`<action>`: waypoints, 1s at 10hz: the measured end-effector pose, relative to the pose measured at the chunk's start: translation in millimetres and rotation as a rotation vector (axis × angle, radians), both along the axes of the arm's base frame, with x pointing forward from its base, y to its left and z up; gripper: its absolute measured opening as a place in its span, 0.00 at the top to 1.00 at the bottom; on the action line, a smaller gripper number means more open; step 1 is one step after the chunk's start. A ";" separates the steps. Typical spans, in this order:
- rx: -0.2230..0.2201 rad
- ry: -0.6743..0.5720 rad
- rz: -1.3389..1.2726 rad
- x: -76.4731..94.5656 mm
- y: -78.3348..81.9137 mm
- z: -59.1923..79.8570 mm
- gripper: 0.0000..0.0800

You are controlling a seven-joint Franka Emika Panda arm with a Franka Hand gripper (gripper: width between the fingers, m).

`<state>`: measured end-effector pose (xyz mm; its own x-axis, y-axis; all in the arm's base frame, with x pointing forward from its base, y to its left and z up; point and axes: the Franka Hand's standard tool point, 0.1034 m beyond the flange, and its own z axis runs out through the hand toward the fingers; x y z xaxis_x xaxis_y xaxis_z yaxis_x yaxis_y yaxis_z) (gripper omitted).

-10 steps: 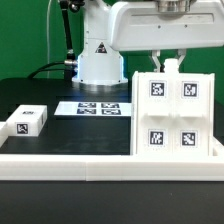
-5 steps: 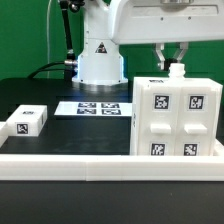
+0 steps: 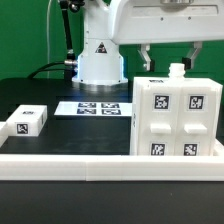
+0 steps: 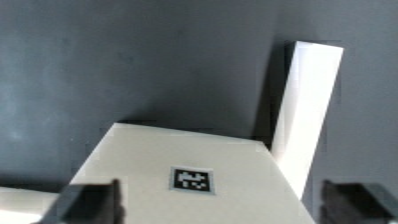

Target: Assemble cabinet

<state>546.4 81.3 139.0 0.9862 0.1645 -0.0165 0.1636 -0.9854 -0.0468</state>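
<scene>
The large white cabinet box [image 3: 176, 120] stands at the exterior view's right, just behind the border rail, with several black-and-white tags on its front face and a small white peg [image 3: 177, 70] on top. My gripper [image 3: 170, 58] hangs just above its top, open, one finger on each side of the peg and holding nothing. In the wrist view the gripper [image 4: 222, 205] is open over the box's tagged back face [image 4: 196, 181], with a tall white panel edge [image 4: 311, 100] beside it. A small white tagged block [image 3: 27, 121] lies at the left.
The marker board [image 3: 98, 107] lies flat in front of the robot's white base [image 3: 98, 60]. The long low white border rail [image 3: 70, 160] runs along the front edge of the black table. A black cable hangs at the back left.
The cabinet box has shifted and settled against the rail. My jaws, shut at its top before, have opened and let go of it.
</scene>
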 end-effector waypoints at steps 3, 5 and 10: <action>0.000 0.000 0.000 0.0 0.0 0.0 0.03; 0.000 0.000 0.000 0.0 0.0 0.0 0.00; -0.012 0.007 -0.052 -35.9 -21.9 -23.6 0.00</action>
<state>510.6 59.4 115.5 0.9933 0.1127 -0.0254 0.1118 -0.9931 -0.0359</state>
